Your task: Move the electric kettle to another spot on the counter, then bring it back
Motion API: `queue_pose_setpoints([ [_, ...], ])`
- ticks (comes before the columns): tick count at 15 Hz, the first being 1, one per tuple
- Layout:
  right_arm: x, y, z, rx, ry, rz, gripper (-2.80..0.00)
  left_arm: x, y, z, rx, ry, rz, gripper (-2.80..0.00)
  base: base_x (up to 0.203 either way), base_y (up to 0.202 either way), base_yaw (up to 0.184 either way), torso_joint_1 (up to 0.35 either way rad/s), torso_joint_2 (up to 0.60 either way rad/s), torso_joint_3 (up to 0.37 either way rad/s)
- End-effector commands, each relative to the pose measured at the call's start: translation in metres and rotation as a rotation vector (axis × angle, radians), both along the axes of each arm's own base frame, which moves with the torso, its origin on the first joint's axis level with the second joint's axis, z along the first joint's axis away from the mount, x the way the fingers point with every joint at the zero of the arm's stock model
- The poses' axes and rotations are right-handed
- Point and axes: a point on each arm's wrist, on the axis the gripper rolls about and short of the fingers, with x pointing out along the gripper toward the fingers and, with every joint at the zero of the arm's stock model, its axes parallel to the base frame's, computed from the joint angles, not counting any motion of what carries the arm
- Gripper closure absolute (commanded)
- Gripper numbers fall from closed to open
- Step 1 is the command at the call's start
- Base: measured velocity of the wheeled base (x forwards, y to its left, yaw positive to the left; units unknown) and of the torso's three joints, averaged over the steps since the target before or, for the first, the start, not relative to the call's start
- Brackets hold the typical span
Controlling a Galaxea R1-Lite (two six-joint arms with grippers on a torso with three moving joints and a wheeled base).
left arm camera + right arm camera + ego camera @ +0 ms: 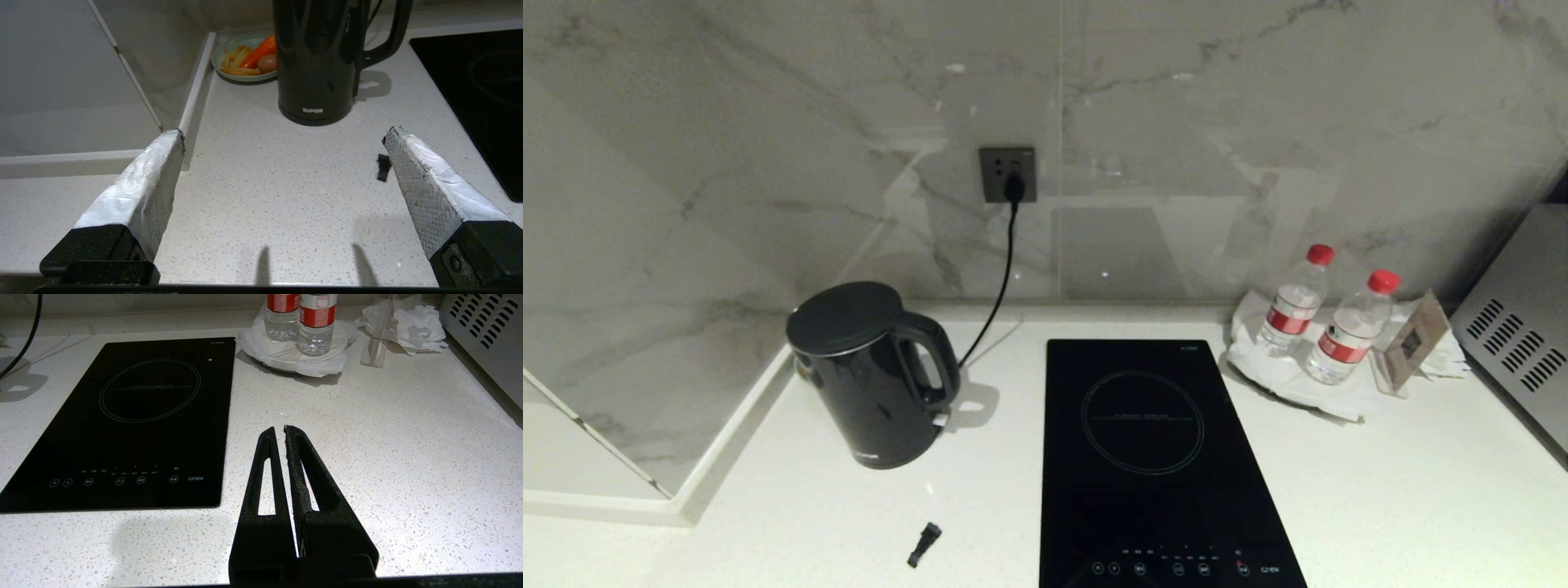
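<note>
The glossy black electric kettle (872, 376) stands upright at the back left of the white speckled counter (1405, 490), its loop handle turned toward the hob. In the left wrist view the electric kettle (316, 61) shows its white lettering near the bottom, well ahead of my left gripper (284, 134), which is open wide over bare counter (265, 196) with nothing between its taped fingers (139, 192). My right gripper (278, 428) hangs shut and empty above the counter (408, 457), beside the hob. Neither arm shows in the head view.
A black induction hob (1152, 457) lies mid-counter. A small black piece (924, 544) lies near the front. A green plate of food (245, 57) sits behind the kettle. Two water bottles (1319, 314) stand on a napkin-covered plate at the back right, beside a metal appliance (1519, 335). A cord (1001, 286) runs to the wall socket.
</note>
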Motion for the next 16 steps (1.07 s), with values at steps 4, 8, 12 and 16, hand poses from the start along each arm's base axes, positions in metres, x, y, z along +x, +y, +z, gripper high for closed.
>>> queue_pose_setpoints([
  [4, 0.0, 0.0, 0.0, 0.0, -0.004, 0.0, 0.0, 0.002, 0.0, -0.004, -0.05, 0.017, -0.014, -2.8, 0.0, 0.0, 0.0, 0.0, 0.0, 0.0],
  [8, 0.0, 0.0, 0.0, 0.0, -0.003, 0.0, 0.0, 0.006, 0.0, -0.018, -0.047, 0.074, -0.01, -2.8, 0.0, 0.0, 0.0, 0.0, 0.0, 0.0],
  [12, 0.0, 0.0, 0.0, 0.0, -0.004, 0.0, 0.0, 0.005, 0.0, -0.018, -0.05, 0.082, -0.018, -2.8, 0.0, 0.0, 0.0, 0.0, 0.0, 0.0],
  [16, 0.0, 0.0, 0.0, 0.0, -0.004, 0.0, 0.0, 0.005, 0.0, -0.018, -0.054, 0.079, -0.011, -2.8, 0.0, 0.0, 0.0, 0.0, 0.0, 0.0],
])
